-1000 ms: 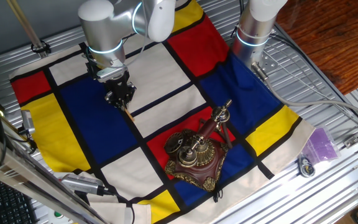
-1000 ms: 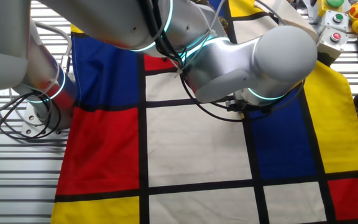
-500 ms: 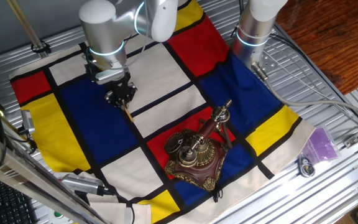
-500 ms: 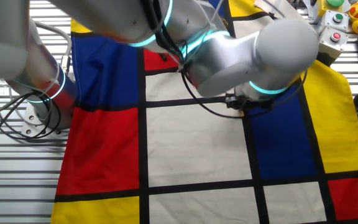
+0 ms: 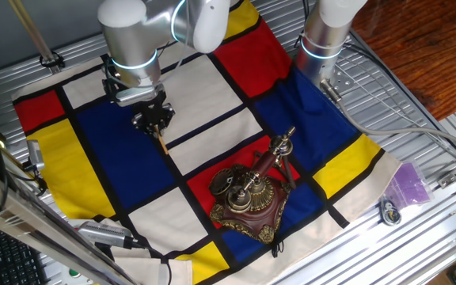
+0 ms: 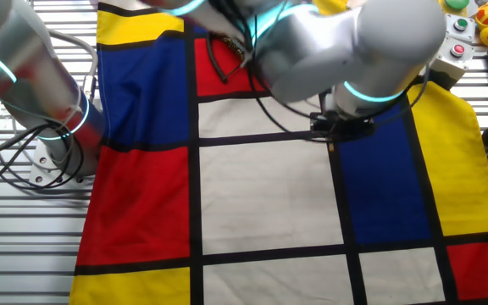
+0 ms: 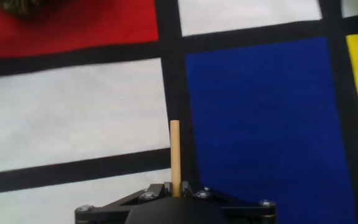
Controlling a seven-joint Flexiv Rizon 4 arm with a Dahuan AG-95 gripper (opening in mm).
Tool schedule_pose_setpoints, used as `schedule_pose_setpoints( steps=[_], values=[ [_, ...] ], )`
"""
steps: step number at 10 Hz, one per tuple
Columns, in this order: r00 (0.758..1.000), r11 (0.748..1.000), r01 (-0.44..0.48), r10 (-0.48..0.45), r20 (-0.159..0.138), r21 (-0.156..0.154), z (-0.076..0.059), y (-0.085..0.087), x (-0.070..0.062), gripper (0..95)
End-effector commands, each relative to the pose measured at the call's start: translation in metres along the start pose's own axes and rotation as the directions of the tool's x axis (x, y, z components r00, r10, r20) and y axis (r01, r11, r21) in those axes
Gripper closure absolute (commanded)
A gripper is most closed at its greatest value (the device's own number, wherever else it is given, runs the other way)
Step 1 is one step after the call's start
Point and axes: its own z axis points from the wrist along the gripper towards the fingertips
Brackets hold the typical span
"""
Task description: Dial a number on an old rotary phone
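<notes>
The old rotary phone (image 5: 249, 196) stands on a red square of the patterned cloth, toward the front: dark reddish wooden base, brass trim, round brass dial (image 5: 226, 184), and a brass-and-wood handset (image 5: 271, 161) on its cradle. My gripper (image 5: 153, 120) hovers over the cloth well to the back left of the phone, shut on a thin wooden stick (image 5: 161, 142) that points down. In the hand view the stick (image 7: 175, 155) juts out between the shut jaws over a black stripe; a bit of the phone's brass trim (image 7: 18, 6) shows at the top left corner.
A cloth (image 5: 204, 95) of red, blue, yellow and white squares covers the table. A second arm's base (image 5: 323, 43) stands at the back right. A purple bag (image 5: 408, 184) and a small round object (image 5: 389, 210) lie at the right edge. Cables and button boxes (image 6: 460, 34) ring the table.
My gripper with the stick has risen slightly and shifted a little away from the phone. The phone has not moved.
</notes>
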Motion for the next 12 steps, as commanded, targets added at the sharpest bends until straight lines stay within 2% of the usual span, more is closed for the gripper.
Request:
schedule_pose_setpoints(
  steps=[1, 4, 5, 6, 7, 9, 10, 12],
  values=[
    [1.000, 1.000, 0.001, -0.002, -0.025, -0.014, -0.007, -0.005, -0.004, 95.0],
    [0.998, 0.999, 0.009, -0.011, -0.054, -0.041, -0.018, -0.004, -0.010, 95.0],
    [0.997, 0.998, 0.017, -0.022, -0.075, -0.061, -0.021, -0.002, -0.013, 95.0],
    [0.996, 0.997, 0.001, -0.008, -0.083, -0.081, -0.023, -0.001, -0.014, 95.0],
    [0.997, 0.996, -0.009, 0.001, -0.077, -0.091, -0.024, -0.001, -0.015, 95.0],
    [0.993, 0.990, -0.048, 0.034, -0.110, -0.133, -0.026, 0.001, -0.021, 95.0],
    [0.993, 0.989, -0.054, 0.038, -0.113, -0.140, -0.027, 0.001, -0.024, 95.0],
    [0.991, 0.990, -0.049, 0.032, -0.127, -0.135, -0.029, 0.003, -0.027, 95.0]
  ],
)
